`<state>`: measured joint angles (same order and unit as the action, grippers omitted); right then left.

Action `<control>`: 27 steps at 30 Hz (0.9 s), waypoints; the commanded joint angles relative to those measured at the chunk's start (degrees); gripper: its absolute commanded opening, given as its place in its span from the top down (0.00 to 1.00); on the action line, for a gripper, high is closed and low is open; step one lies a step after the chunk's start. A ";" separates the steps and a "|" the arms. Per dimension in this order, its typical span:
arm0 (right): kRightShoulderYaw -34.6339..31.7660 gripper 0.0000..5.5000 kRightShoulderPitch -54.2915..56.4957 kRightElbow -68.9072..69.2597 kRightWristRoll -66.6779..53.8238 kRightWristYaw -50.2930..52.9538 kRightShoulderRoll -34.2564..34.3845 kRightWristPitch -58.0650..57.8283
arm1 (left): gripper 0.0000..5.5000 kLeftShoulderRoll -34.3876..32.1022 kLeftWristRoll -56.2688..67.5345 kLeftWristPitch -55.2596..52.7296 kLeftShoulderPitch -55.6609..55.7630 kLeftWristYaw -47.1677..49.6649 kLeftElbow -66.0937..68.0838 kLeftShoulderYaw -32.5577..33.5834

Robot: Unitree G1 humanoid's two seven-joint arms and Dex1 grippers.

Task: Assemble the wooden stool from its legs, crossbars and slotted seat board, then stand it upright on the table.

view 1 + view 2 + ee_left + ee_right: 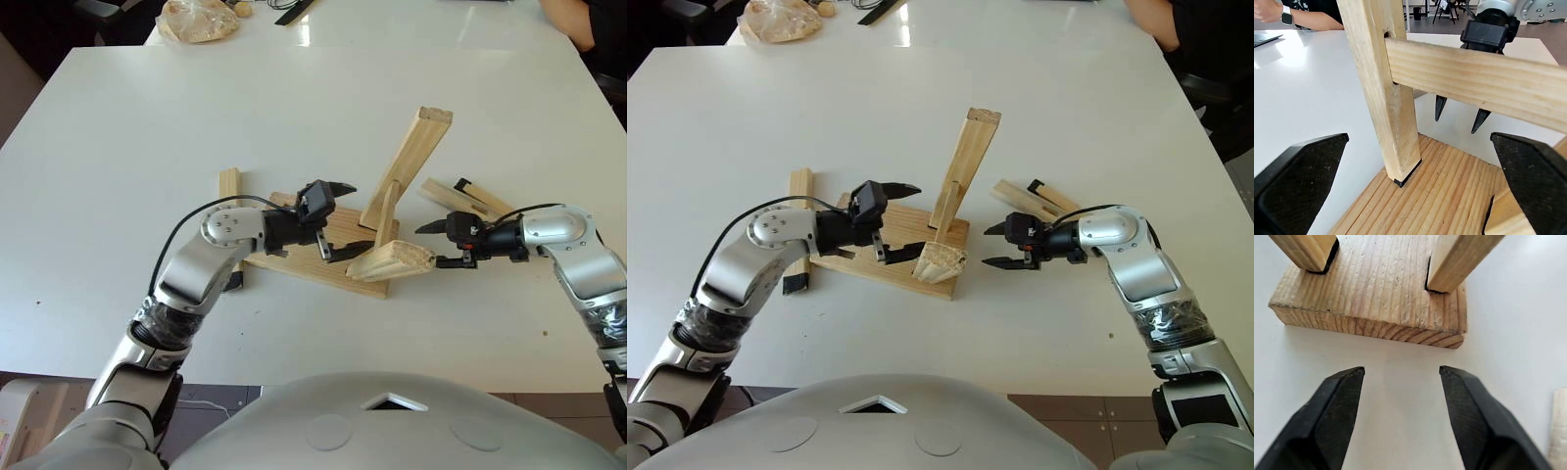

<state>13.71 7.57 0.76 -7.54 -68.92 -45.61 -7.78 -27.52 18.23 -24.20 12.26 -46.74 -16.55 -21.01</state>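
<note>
The slotted seat board [304, 257] lies flat on the white table. Two legs stand in its slots: a tall one [409, 162] leans up and back, a short-looking one [394, 261] tips toward the front edge. A crossbar [386, 211] joins them. My left gripper [350, 217] hovers open over the board, its fingers [1298, 178] either side of the tall leg's foot [1396, 147] without touching. My right gripper [429, 247] is open just right of the board's edge [1371, 328], apart from it, with bare table between its fingers [1337, 411].
One loose leg [229, 183] lies left of the board under my left forearm. More loose wooden pieces [466, 200] lie behind my right gripper. A crumpled bag [198, 20] and a dark object [294, 10] sit at the table's far edge.
</note>
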 commanded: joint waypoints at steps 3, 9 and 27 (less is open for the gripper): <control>-2.20 0.49 -0.47 -0.54 0.16 0.19 -2.07 0.02 | 0.02 -4.22 -3.11 2.15 -1.43 -2.10 1.18 1.60; -3.96 0.49 -6.00 5.04 -2.48 -3.94 -6.40 -0.79 | 0.02 -18.47 -0.04 6.00 -3.15 -15.55 3.20 10.44; 0.47 0.49 -13.33 21.24 -9.91 -10.51 -8.76 -7.86 | 0.02 -4.42 -26.65 42.03 22.80 -4.30 50.88 0.91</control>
<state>13.00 -6.12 20.90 -17.53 -79.13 -54.15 -14.99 -33.49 -6.10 13.49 33.68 -52.17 29.62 -18.67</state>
